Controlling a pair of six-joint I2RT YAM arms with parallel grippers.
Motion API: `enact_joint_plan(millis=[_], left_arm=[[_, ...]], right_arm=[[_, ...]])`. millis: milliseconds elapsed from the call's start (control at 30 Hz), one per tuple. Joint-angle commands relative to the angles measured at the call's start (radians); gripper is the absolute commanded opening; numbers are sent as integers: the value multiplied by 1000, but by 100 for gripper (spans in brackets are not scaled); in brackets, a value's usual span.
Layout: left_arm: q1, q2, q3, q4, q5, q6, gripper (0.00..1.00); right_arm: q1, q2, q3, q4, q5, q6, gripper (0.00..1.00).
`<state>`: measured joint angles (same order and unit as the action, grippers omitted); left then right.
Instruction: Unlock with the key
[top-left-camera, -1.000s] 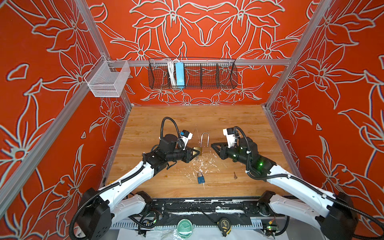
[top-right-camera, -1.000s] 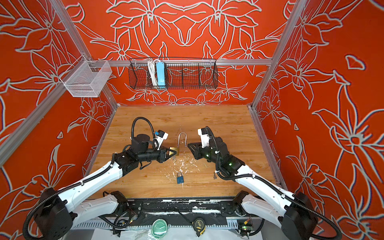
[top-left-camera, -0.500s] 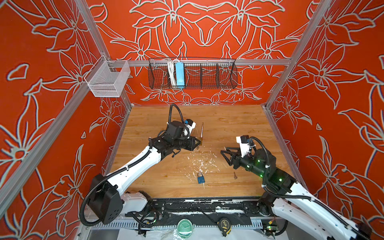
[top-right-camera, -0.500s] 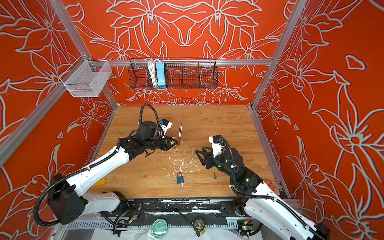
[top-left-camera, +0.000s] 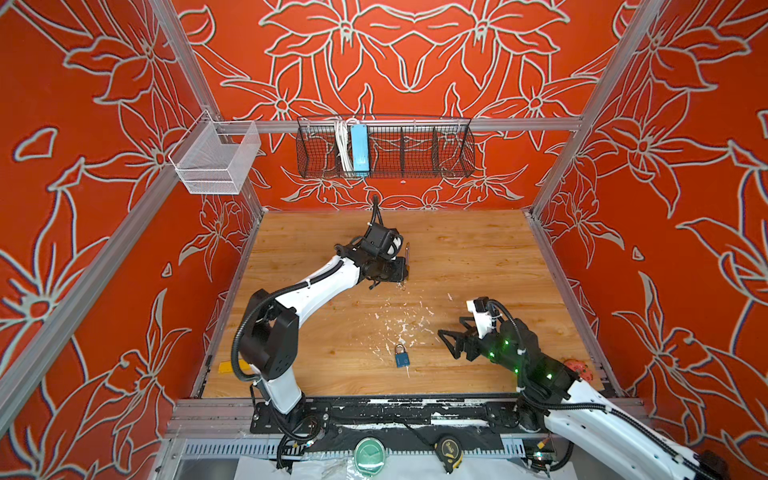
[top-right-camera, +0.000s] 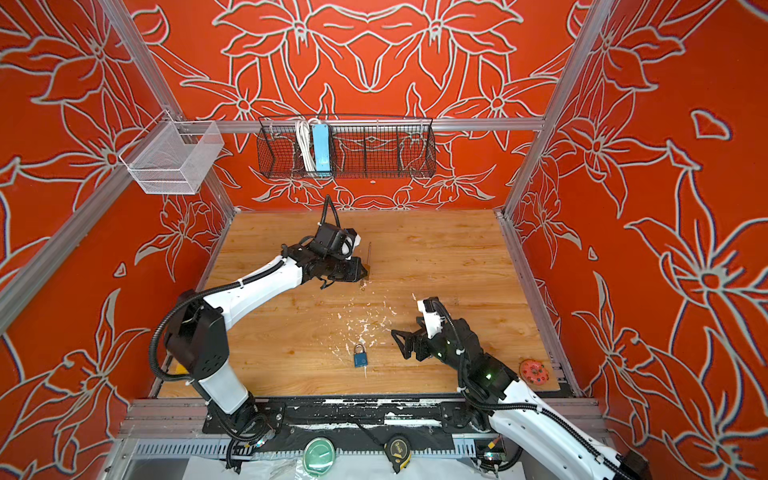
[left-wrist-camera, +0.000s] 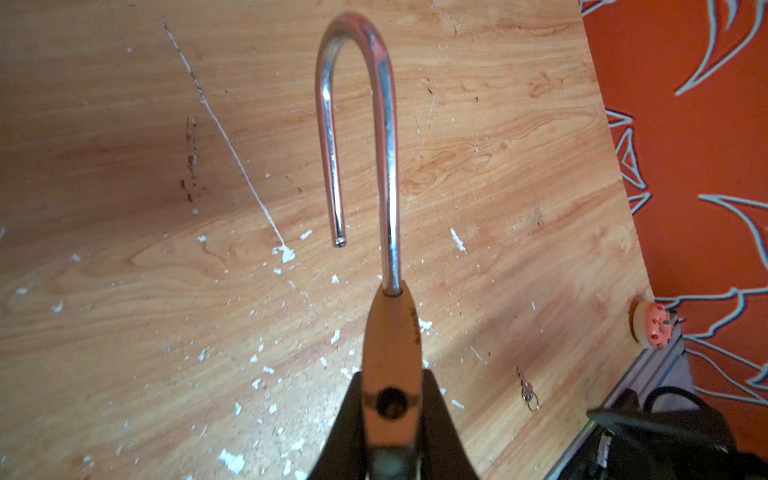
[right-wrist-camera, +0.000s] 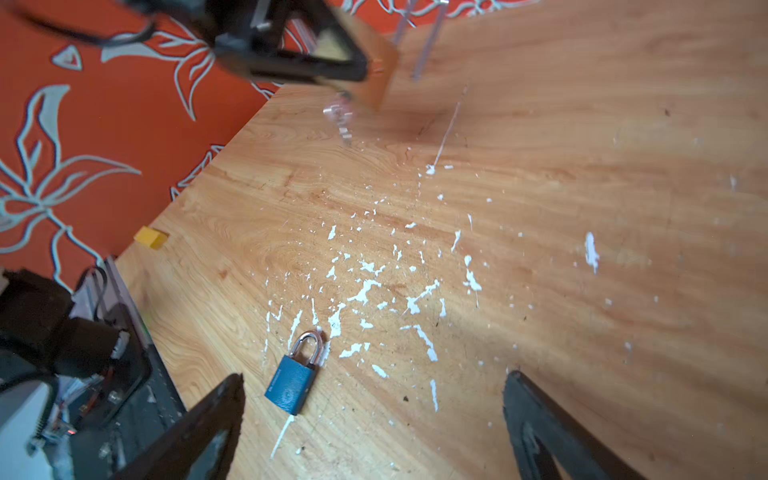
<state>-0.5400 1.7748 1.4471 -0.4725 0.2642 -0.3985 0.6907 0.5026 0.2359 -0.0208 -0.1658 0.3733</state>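
**Left hand on the brass padlock, right hand wide open by the blue one**

My left hand (left-wrist-camera: 390, 401) is clamped on the body of the brass padlock (left-wrist-camera: 392, 340), one finger on each flat side. I hold it off the surface (top-left-camera: 478, 257), toward the far middle in both top views. Its long shackle (left-wrist-camera: 386, 145) is sprung: one leg sits in the body and the other ends free in the air. In the right wrist view something small and blurred hangs under the body; I cannot tell what it is.

My right hand (top-left-camera: 448, 344) has its fingers spread wide with nothing between them. It hovers at the near right, just beside the blue padlock (top-left-camera: 402, 356), which lies flat among white flecks with its shackle toward the far wall. The key (left-wrist-camera: 527, 390) lies on the surface on its ring, seen only from my left wrist.
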Motion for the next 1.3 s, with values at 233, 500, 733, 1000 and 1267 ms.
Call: enact_joint_plan(millis=[233, 500, 733, 1000, 1267], left_arm=[[9, 265, 303, 25, 57, -41, 0], [20, 424, 507, 35, 136, -46, 0], [57, 506, 579, 85, 216, -68, 0], [113, 539, 566, 101, 286, -96, 0], [138, 575, 567, 101, 318, -109, 0]], right_arm=[[-23, -18, -60, 164, -59, -179, 98], [-41, 9, -60, 181, -62, -181, 98], [-70, -21, -66, 167, -54, -170, 98], [-113, -26, -71, 168, -77, -147, 98], [-153, -36, -79, 176, -104, -125, 98]])
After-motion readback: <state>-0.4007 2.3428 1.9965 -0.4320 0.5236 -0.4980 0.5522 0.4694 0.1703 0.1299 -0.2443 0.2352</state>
